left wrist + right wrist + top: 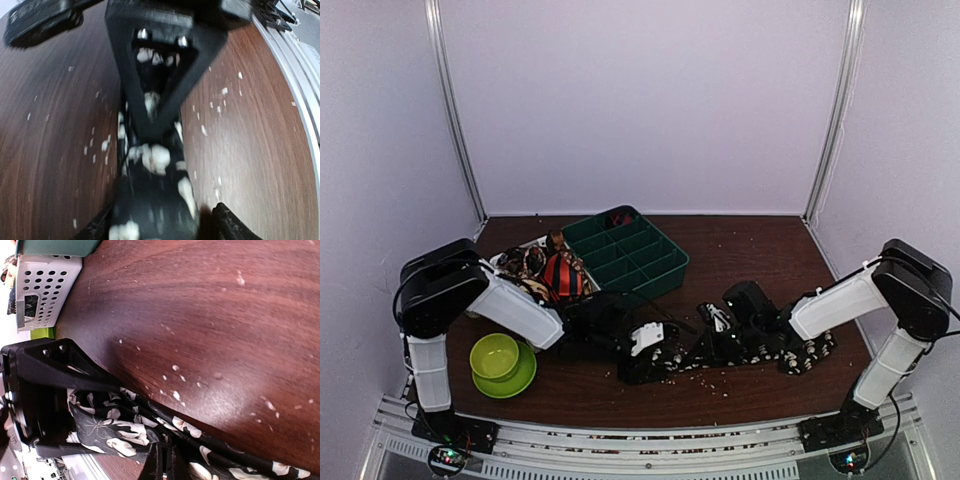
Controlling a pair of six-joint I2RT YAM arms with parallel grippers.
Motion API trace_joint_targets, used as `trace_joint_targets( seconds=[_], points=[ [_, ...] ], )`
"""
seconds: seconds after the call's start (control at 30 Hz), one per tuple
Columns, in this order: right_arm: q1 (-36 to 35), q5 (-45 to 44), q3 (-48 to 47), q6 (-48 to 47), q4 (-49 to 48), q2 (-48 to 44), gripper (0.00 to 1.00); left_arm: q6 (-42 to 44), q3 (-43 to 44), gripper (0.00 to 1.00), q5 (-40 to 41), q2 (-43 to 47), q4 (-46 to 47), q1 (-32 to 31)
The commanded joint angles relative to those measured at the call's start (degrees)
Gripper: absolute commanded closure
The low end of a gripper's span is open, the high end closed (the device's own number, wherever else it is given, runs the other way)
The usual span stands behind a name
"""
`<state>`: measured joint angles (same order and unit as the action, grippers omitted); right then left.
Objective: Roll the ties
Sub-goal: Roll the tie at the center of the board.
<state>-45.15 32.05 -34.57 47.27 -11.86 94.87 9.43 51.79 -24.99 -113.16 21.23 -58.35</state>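
Nearest the left wrist lens I find the black tie (150,160), a soft matte fabric printed with cream-white flowers, bunched into a thick fold running up the middle of that view. The left gripper (162,227) straddles it with fingers set wide, one on each side of the bundle; I cannot confirm that either one touches the cloth. Directly ahead, the right gripper (152,85) shows as a black open triangular frame tapering down onto the same fabric. In the right wrist view its own fingers (156,465) are drawn nearly together with the flowered cloth gathered at them, which I log as a pinch on the tie. From the overhead camera the tie lies along the near centre of the table (760,250), a dark brown wood-grain surface with some sheen. It trails rightward beneath the right forearm, and both grippers crowd over its left end and hide that stretch. Small white flecks (224,91) are scattered over the wood around it. At the back left a white perforated plastic basket (508,257) holds a red-and-black striped tie (563,275) and a brown-gold tie (525,262), both bunched; the left forearm crosses just in front of it. Beside the basket to the right sits a dark green tray (665,262) divided into square compartments. Near the left arm a lime-green bowl (495,355) rests on a matching round plate (520,383), well apart from the black tie.
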Motion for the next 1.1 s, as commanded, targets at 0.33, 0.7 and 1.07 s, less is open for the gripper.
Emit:
trace_joint_targets(
  seconds=[0.33, 0.7, 1.07],
  points=[
    [-0.3, -2.4, 1.2, -1.3, 1.2, 3.9, 1.00, -3.5, -8.3, 0.43, 4.6, 5.4, 12.3, 0.9],
    [-0.3, -2.4, 1.4, -1.2, 0.8, 4.3, 1.00, -2.0, -2.1, 0.60, 1.2, 2.3, 12.0, -0.9],
    [-0.3, -1.9, 1.9, -0.3, -0.7, 4.1, 1.00, -4.3, 5.7, 0.61, -0.1, -5.8, 8.8, -2.1]
  ],
)
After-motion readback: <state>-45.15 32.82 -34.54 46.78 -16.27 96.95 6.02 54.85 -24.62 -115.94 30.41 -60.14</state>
